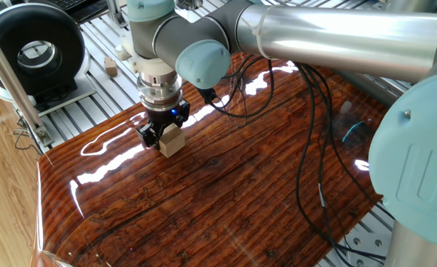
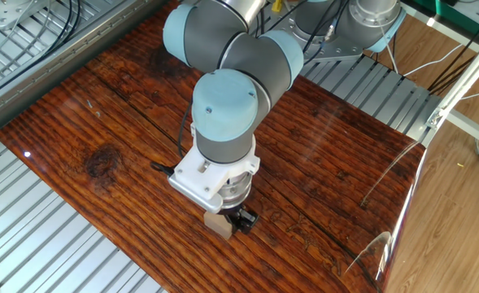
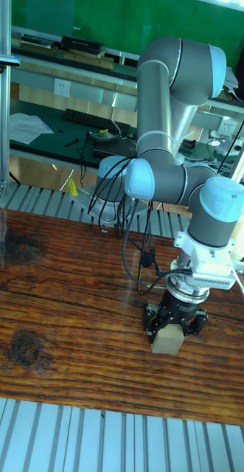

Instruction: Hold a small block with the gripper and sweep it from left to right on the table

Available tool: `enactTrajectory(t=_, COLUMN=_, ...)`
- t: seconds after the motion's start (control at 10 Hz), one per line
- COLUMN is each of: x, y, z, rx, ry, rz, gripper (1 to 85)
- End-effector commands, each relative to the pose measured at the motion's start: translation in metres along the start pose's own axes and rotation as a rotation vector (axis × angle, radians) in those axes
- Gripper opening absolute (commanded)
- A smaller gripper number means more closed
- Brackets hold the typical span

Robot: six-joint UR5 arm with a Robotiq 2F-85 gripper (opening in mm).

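Note:
The small block (image 1: 172, 139) (image 2: 219, 224) (image 3: 166, 339) is a pale beige wooden cube resting on the table (image 1: 233, 193) (image 2: 84, 114) (image 3: 63, 310). The black gripper (image 1: 163, 135) (image 2: 229, 221) (image 3: 172, 330) is shut on the small block, one finger on each side, pointing straight down from a silver wrist with a blue glow. In the one fixed view the block sits near the board's far left part; in the tall fixed view it lies toward the right, near the front edge.
A tinier brownish block (image 1: 111, 68) lies on the ribbed aluminium frame beyond the board, next to a black round device (image 1: 33, 52). Black cables (image 1: 307, 148) trail over the board's right side. An aluminium post (image 1: 10, 81) stands at the left.

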State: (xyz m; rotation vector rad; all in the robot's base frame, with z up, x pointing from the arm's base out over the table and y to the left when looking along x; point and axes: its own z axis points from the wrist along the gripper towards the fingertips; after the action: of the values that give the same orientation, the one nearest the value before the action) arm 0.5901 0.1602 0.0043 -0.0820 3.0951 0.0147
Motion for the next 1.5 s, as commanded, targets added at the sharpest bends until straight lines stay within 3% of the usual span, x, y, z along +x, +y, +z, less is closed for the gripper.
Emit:
enactTrajectory(t=0.0, x=-0.0004, y=0.0030, z=-0.0003, rx=-0.012, ry=0.001, rz=0.011, gripper=1.0)
enactTrajectory(t=1.4, x=0.0009, y=0.0091, z=-0.0011, rx=-0.016, ry=0.002, rz=0.022, gripper=1.0)
